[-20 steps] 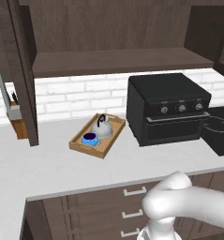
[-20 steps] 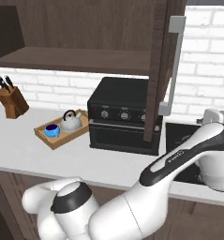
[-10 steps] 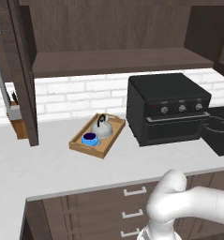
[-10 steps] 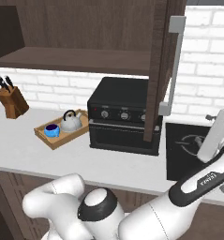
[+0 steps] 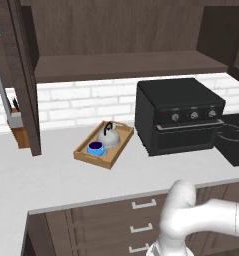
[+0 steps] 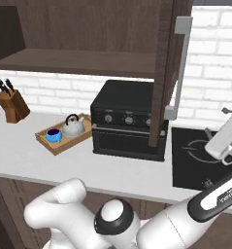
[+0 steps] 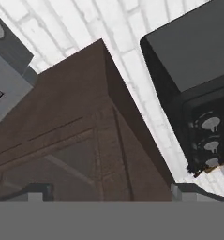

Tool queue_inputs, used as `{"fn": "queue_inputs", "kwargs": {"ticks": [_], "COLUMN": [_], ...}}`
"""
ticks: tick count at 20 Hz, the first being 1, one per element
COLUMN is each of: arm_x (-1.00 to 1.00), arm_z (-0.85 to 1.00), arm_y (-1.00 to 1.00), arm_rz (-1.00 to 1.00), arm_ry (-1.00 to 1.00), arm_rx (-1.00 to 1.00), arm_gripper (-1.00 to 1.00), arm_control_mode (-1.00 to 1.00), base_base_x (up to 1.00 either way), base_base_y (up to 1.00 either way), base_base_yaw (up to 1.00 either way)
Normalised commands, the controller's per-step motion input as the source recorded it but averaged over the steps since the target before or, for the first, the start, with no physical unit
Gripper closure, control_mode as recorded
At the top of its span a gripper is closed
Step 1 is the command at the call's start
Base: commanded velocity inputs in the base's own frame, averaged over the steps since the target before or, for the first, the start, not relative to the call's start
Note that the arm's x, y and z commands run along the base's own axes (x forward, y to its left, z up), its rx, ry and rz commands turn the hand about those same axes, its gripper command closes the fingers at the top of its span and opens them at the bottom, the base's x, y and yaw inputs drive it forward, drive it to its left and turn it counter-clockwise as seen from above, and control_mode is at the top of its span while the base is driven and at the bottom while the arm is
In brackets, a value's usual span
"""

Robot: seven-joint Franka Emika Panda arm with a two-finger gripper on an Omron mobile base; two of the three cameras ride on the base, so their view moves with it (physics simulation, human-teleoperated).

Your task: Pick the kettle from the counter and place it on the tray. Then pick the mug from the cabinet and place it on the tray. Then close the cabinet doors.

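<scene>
The silver kettle (image 5: 110,135) (image 6: 74,127) and the blue mug (image 5: 95,148) (image 6: 54,135) both stand in the wooden tray (image 5: 116,148) (image 6: 69,141) on the counter (image 5: 51,175). The cabinet (image 5: 126,65) is open, its shelf bare. Its left door (image 5: 23,75) and right door (image 6: 166,73) stand swung out. My gripper (image 6: 219,146) hovers at the far right, over the stove and right of the right door. In the hand view the gripper (image 7: 111,192) is open, its fingertips (image 7: 38,191) wide apart, facing the glass-panelled door (image 7: 85,140).
A black oven box (image 5: 178,115) (image 6: 127,116) (image 7: 193,70) sits on the counter right of the tray. A knife block (image 6: 11,104) stands at the far left. A black stove top (image 6: 200,155) lies right of the oven. Drawers (image 5: 141,225) run below the counter.
My arm has swung down and to the right, so its elbow is lower in the right base view. The hand stays near the right edge. Kettle, mug and doors have not moved.
</scene>
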Motion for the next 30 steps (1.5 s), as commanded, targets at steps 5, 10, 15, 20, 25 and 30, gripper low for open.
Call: {"fn": "queue_inputs", "kwargs": {"ticks": [5, 10, 15, 20, 25, 30], "arm_x": [0.0, -0.08, -0.38, -0.55, -0.52, -0.28], "arm_z": [0.37, 0.22, 0.34, 0.4, 0.3, 0.32], "arm_y": [0.4, 0.81, 1.0, 1.0, 1.0, 1.0], "arm_rz": [0.0, 0.0, 0.0, 0.0, 0.0, 0.0], "arm_ry": [-0.09, -0.17, -0.26, -0.29, -0.28, -0.23], "arm_rx": [0.0, 0.0, 0.0, -0.01, -0.05, -0.04], "arm_gripper": [-1.0, -1.0, -1.0, -1.0, -1.0, -1.0], "arm_control_mode": [-1.0, -1.0, -1.0, -1.0, -1.0, -1.0], "base_base_x": [0.0, 0.0, 0.0, 0.0, 0.0, 0.0], "base_base_y": [0.0, 0.0, 0.0, 0.0, 0.0, 0.0], "base_base_yaw": [0.0, 0.0, 0.0, 0.0, 0.0, 0.0]}}
